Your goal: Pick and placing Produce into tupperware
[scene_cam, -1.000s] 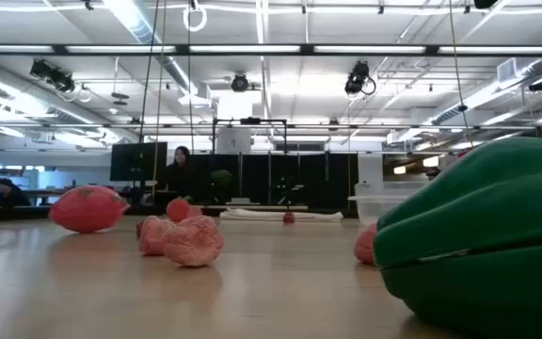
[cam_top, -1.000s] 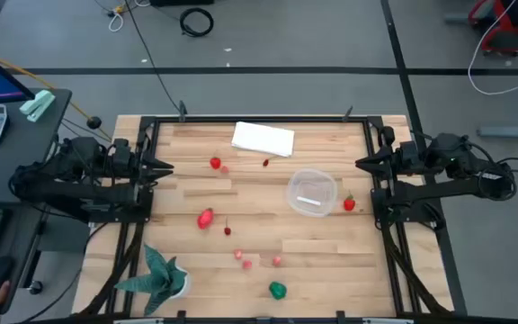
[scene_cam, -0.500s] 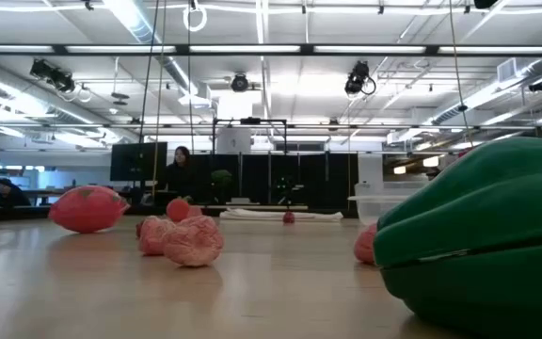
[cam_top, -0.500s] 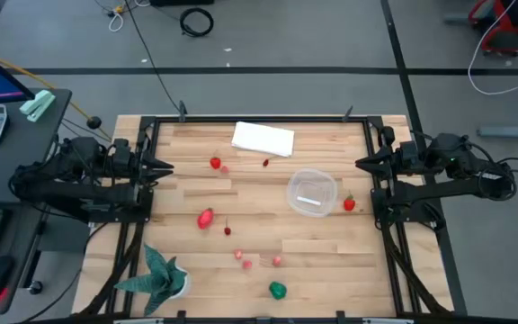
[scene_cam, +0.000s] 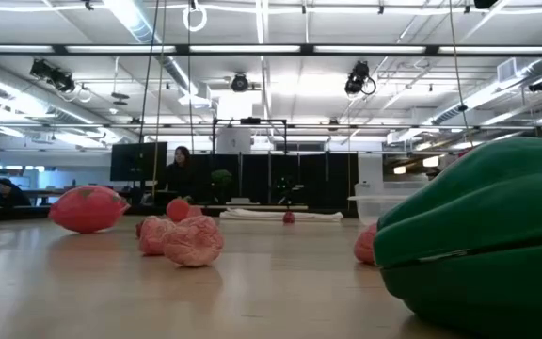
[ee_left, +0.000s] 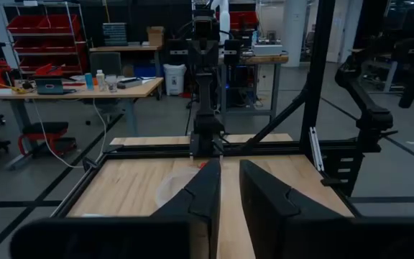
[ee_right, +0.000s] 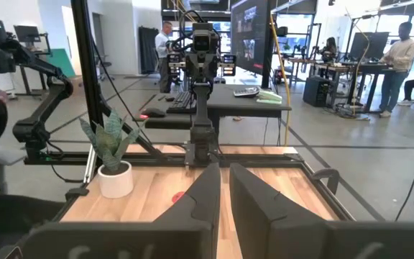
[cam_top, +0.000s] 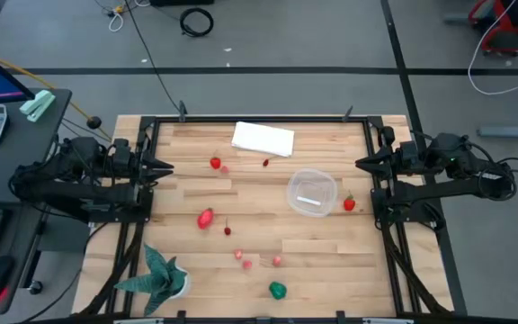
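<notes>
Nothing shifted on the table (cam_top: 331, 261) since the earlier frames: both arms parked as before, every piece of produce in the same spot. Off the table at 9 o'clock, only a change of colour on the keyboard by the desk.

Left hand (cam_top: 167, 166) waiting at the 9 o'clock edge, fingers a narrow gap apart, holding nothing. Right hand (cam_top: 360, 163) waiting at the 3 o'clock edge, likewise slightly parted and empty.

Tupperware (cam_top: 312, 192) standing toward 3 o'clock of centre, one red piece (cam_top: 350, 204) just beside it on the 3 o'clock side. Larger red piece (cam_top: 206, 218) toward 9 o'clock, green piece (cam_top: 278, 290) near 6 o'clock, small pink ones between. White cloth (cam_top: 263, 139) at 12 o'clock, potted plant (cam_top: 158, 273) at 7 o'clock.

No readable writing anywhere.

Pale wood-plank table in a black frame; grey floor with cables; open workshop with ceiling lights and people at desks beyond.
</notes>
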Controlling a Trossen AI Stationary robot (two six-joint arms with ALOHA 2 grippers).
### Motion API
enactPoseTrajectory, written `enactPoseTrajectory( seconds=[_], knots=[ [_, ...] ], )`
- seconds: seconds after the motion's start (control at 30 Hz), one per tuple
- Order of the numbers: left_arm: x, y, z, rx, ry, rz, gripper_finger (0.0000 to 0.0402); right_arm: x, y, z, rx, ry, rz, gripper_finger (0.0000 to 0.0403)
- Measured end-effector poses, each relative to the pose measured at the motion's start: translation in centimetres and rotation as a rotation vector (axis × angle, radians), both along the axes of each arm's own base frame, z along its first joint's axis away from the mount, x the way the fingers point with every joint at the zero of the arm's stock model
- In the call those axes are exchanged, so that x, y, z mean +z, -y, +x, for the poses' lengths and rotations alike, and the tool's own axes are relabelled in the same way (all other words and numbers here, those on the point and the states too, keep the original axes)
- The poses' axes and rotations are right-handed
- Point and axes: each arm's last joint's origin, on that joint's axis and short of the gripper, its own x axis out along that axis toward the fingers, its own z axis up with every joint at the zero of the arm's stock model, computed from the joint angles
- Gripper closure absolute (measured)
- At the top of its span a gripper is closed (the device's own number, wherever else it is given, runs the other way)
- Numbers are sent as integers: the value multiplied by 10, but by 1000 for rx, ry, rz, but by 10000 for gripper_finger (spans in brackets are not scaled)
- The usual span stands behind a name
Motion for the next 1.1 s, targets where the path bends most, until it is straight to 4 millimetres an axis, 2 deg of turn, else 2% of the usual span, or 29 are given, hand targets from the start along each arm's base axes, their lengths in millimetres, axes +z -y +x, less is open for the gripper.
enactPoseTrajectory(
  seconds=[0.27,0.63,0.8,0.97,1.1],
  knots=[
    [0,0,0,0,0,0,349,0,0,0,0,0,0,361],
    [0,0,0,1,1,-1,340,0,0,0,0,1,0,361],
    [0,0,0,1,0,-123,346,0,0,0,0,0,-2,361],
    [0,0,0,0,-3,-182,351,0,0,0,1,4,57,361],
    [1,0,0,-1,11,-200,348,2,0,0,2,21,26,361]
  ],
)
